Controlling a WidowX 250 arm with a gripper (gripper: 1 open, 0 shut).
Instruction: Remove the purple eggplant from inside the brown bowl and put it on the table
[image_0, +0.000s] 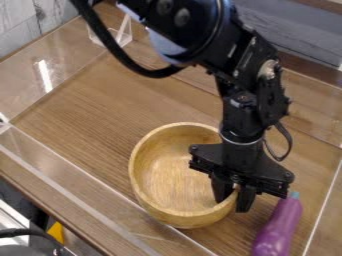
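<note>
The brown bowl (171, 176) sits on the table (120, 110) near its front edge, and its inside looks empty. The purple eggplant (278, 229) lies on the tabletop just outside the bowl, to its right, near the bottom of the view. My gripper (241, 196) points straight down at the bowl's right rim. Its dark fingers (229, 192) are drawn close together, one inside and one outside the rim, pinching the wall. The eggplant lies apart from the fingers, just to their right.
Clear acrylic walls (54, 60) border the table on the left, back and front. The black arm (201, 45) reaches in from the upper middle. Bare wood-grain surface stretches to the left of and behind the bowl.
</note>
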